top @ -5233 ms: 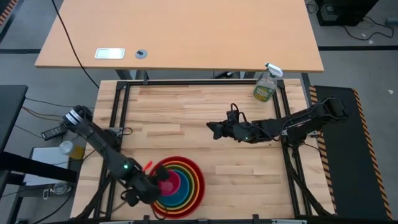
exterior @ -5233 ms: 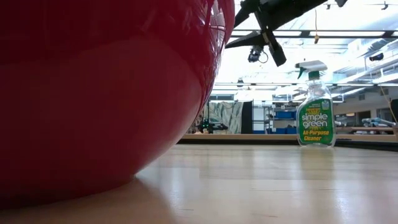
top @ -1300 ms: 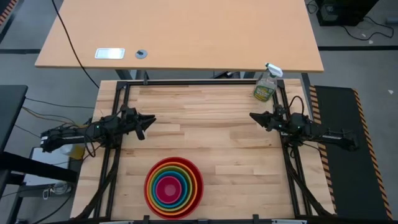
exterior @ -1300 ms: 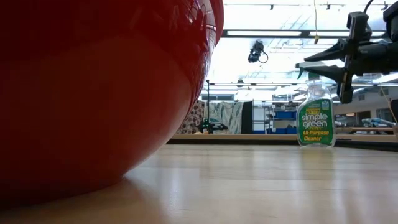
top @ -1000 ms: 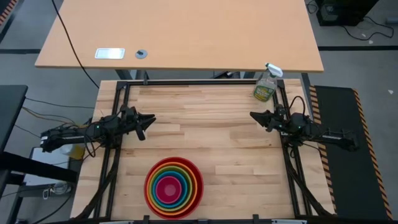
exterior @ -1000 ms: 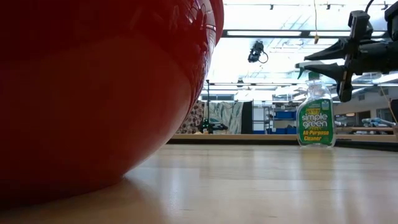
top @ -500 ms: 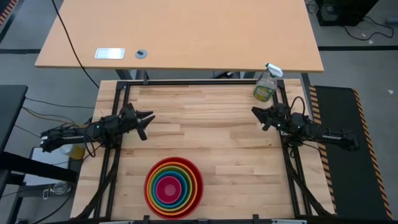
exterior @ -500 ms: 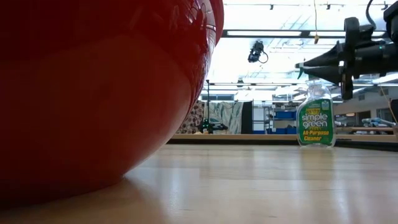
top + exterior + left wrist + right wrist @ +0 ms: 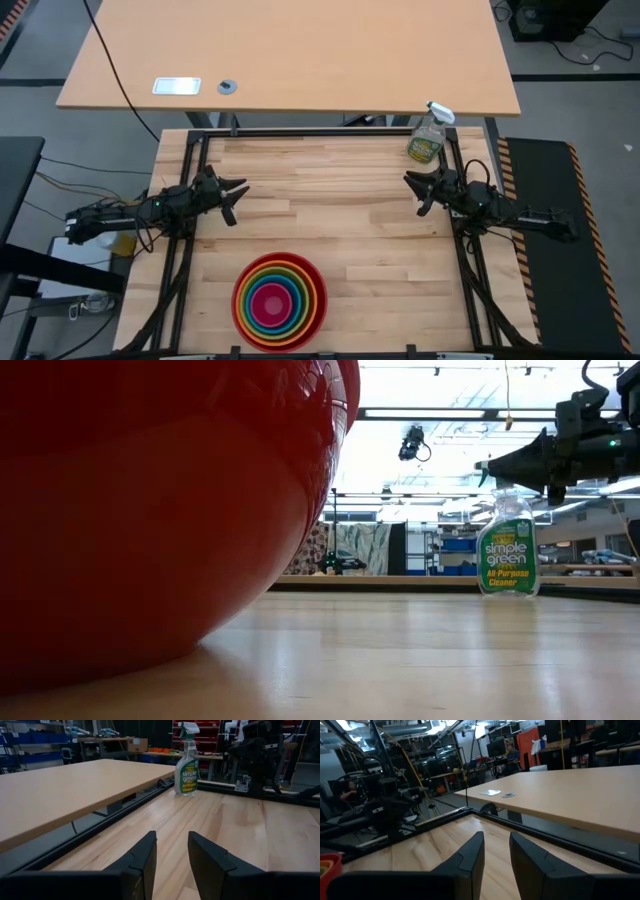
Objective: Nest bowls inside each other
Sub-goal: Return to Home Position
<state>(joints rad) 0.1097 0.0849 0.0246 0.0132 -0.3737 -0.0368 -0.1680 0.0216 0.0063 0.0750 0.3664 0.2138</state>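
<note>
The bowls sit nested one inside another near the table's front edge, the red one outermost, then orange, lime green, blue and magenta pink at the centre. In the low view the red bowl's wall fills the left, and its base rests on the wood. My left gripper hovers level at the table's left side, open with nothing between its fingers. My right gripper hovers level at the right side, also open and bare. Both are far from the bowls.
A clear spray bottle with a green label stands at the table's far right corner. A larger desk lies beyond the far edge. People sit in the room behind. Bare wood spreads between the two arms.
Both grippers have drawn back to the table's sides and rolled about their own pointing line. In the low view the right gripper's fingers stood one above the other a second ago and now lie nearly in line. The bowls have moved slightly.
</note>
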